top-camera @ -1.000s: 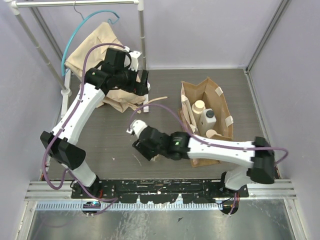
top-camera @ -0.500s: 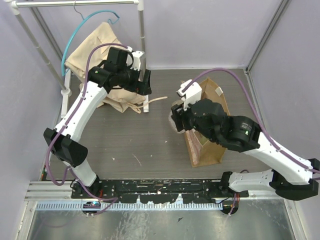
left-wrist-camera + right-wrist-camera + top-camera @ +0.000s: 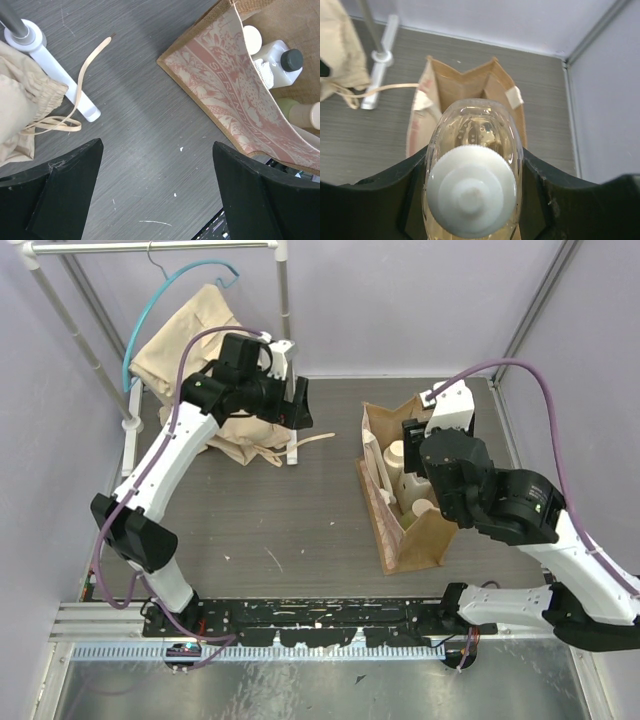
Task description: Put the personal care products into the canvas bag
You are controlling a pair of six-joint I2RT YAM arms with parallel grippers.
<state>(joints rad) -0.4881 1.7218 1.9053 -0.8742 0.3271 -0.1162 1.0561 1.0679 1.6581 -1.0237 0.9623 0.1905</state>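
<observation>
**Inspector:** Where is the item in hand?

**Assessor:** The amber bottle (image 3: 472,145) is clamped between the fingers of the right gripper (image 3: 474,167). Its white cap (image 3: 471,197) faces the wrist camera and its base points toward the open mouth of the canvas bag (image 3: 415,540). It hangs above the bag, not inside it.

**Inspector:** What is in the bag?

**Assessor:** The cream round-capped bottle (image 3: 251,39), the white bottle (image 3: 277,62) with the black cap and the green-yellow bottle (image 3: 292,107) lie inside, close together.

**Inspector:** How will the bottle handle?

**Assessor:** It is judged light and of rigid plastic, with liquid inside. It is smooth and round, so it is liable to twist or slip. The hold across the body below the cap appears sound. The bag's walls are soft and one side leans outward, so a release low over the mouth seems prudent.

**Inspector:** And the other arm?

**Assessor:** The left gripper (image 3: 157,145) stands wide apart, holding nothing, over the table (image 3: 150,100) near the beige garment (image 3: 20,115).
</observation>
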